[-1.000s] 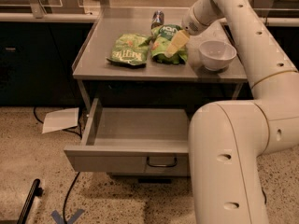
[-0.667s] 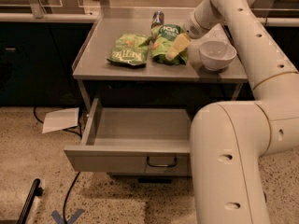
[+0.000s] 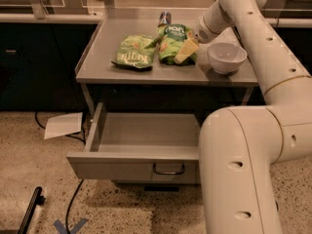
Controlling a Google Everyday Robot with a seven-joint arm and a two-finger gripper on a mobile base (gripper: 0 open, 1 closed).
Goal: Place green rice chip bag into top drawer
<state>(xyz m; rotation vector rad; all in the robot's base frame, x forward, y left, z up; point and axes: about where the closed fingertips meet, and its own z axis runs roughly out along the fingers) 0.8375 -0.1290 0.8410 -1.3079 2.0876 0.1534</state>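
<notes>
Green rice chip bag lying on the table, midway along its depth and slightly right of centre, upper end pointing toward the far edge. Pincer at the bag's right side, low over the tabletop and in contact with or directly against the bag; whether it is spread or pressed together cannot be told. White arm descending to it from the far right corner. Top drawer pulled out below the table's front edge, its front panel carrying a dark wire handle. Paler green bag just left of the task bag, touching it. Metal can upright at the far edge, behind the task bag. White bowl near the right front corner.
</notes>
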